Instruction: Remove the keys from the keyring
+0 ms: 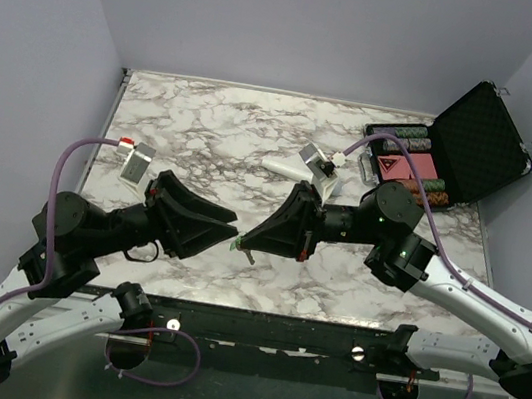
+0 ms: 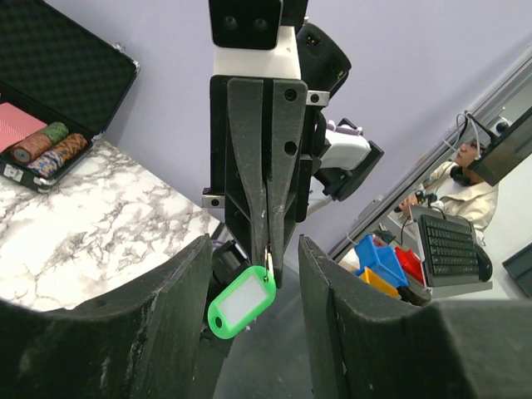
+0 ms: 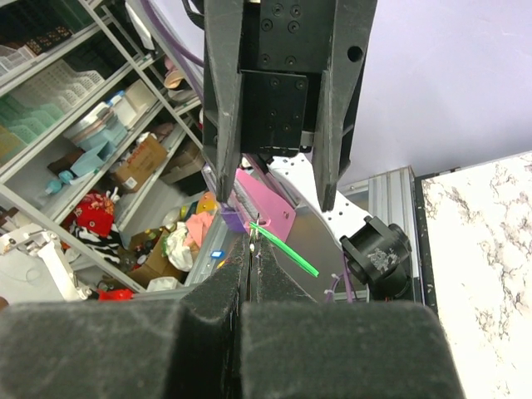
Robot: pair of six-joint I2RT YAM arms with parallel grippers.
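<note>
One green keyring (image 2: 241,301), its white label blank, hung pinched in the clenched right gripper (image 2: 268,274). The left gripper (image 3: 274,201) stood released, one finger either side of it.

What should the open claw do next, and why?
Probably close the left gripper gently on the keyring. The right gripper is shut on the keyring's top, so its green body dangles freely in the air between the left gripper's open fingers. A second hold would seem needed before anything can be worked off. No key is clearly visible.
</note>
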